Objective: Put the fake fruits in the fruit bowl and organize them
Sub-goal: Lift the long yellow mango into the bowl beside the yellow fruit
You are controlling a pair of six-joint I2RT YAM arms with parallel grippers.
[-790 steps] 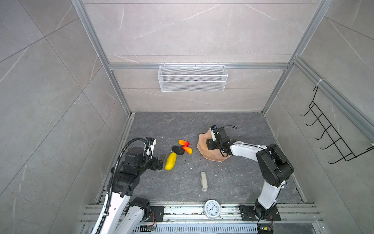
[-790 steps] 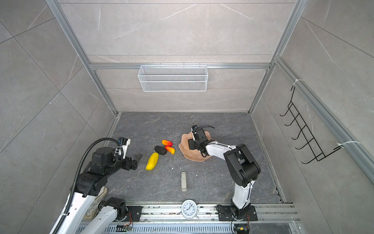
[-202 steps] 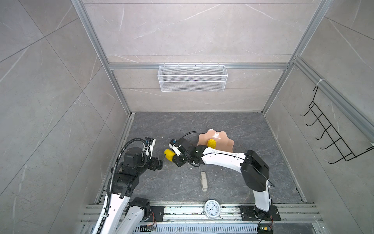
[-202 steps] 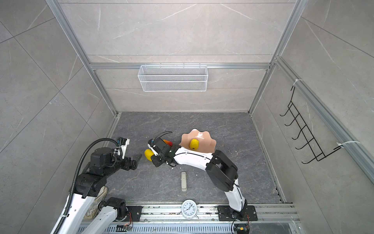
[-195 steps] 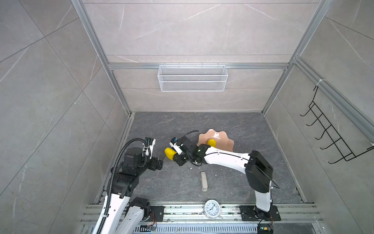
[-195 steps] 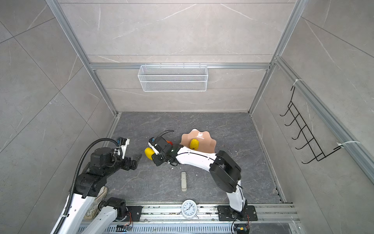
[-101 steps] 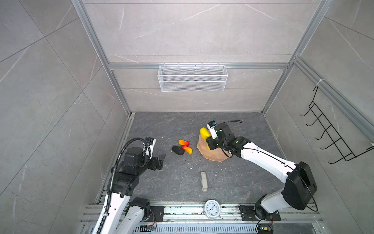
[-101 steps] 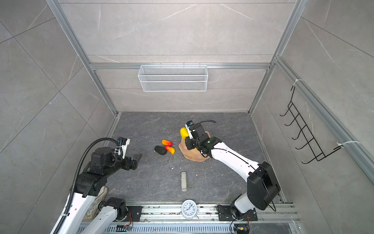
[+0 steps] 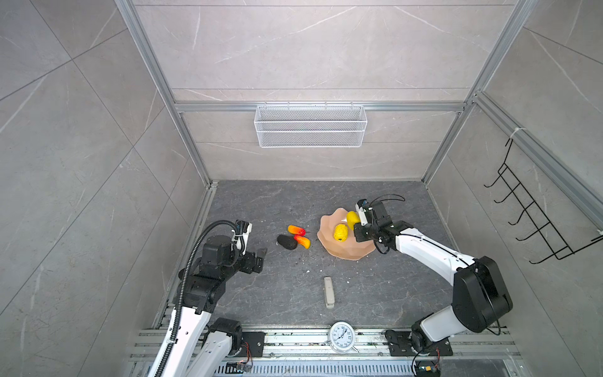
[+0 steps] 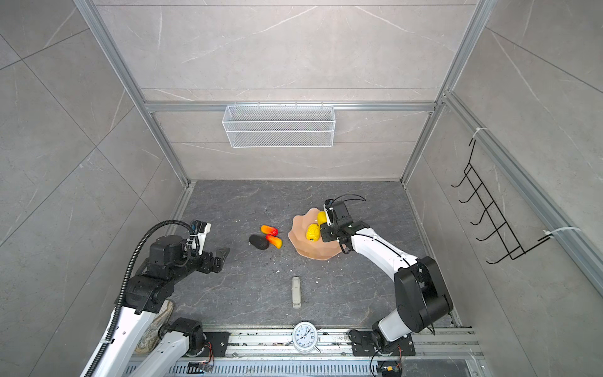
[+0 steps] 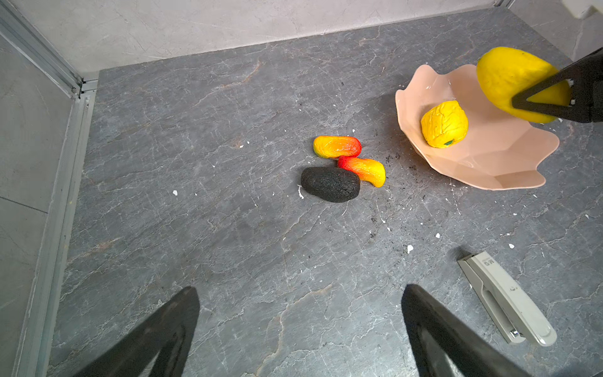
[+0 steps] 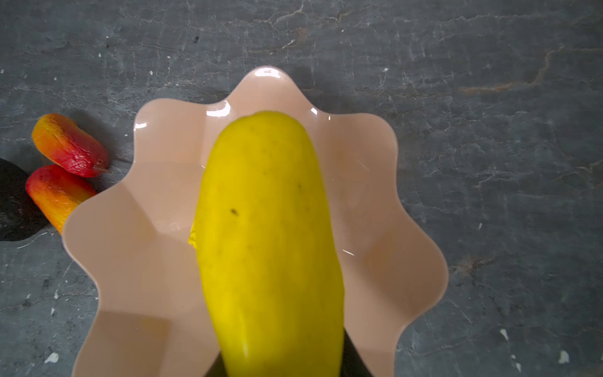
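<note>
Bowl (image 9: 342, 253), one ridged fruit (image 9: 340, 232), one long fruit (image 9: 351, 218), two red-orange fruits (image 9: 296, 230) (image 9: 302, 241), black fruit (image 9: 287, 242)

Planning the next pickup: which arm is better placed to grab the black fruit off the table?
Left. The left claw is open, empty and faces the black fruit close by. The right claw is shut on the long yellow fruit above the bowl, so it is probably busy.
</note>
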